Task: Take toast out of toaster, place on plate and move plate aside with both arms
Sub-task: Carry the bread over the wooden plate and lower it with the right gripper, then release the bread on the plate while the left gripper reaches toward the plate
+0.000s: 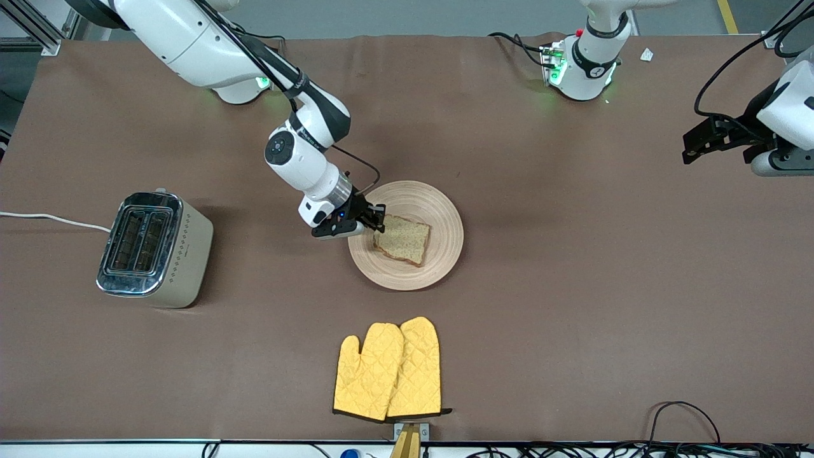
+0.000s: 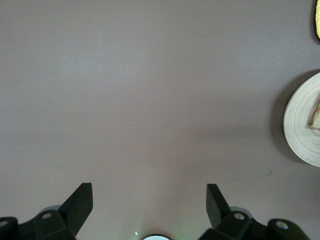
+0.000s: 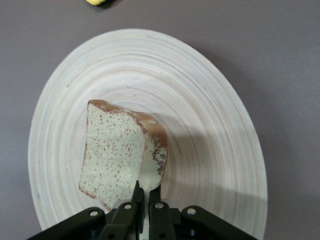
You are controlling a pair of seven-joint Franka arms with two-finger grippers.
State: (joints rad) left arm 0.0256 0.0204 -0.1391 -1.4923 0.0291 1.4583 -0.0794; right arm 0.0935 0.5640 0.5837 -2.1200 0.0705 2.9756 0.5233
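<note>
Your right gripper (image 3: 143,196) has its jaws pinched tight on one edge of the toast (image 3: 117,152), which hangs tilted just over the plate (image 3: 210,150), its free end low toward the wood. Lower until the slice lies flat near the plate's middle, then let the jaws part and lift straight up so the bread doesn't drag. The toaster (image 1: 154,249) stands well clear, toward the right arm's end. Your left gripper (image 2: 149,205) waits with jaws wide apart over bare table (image 2: 150,90), the plate off to one side of them.
</note>
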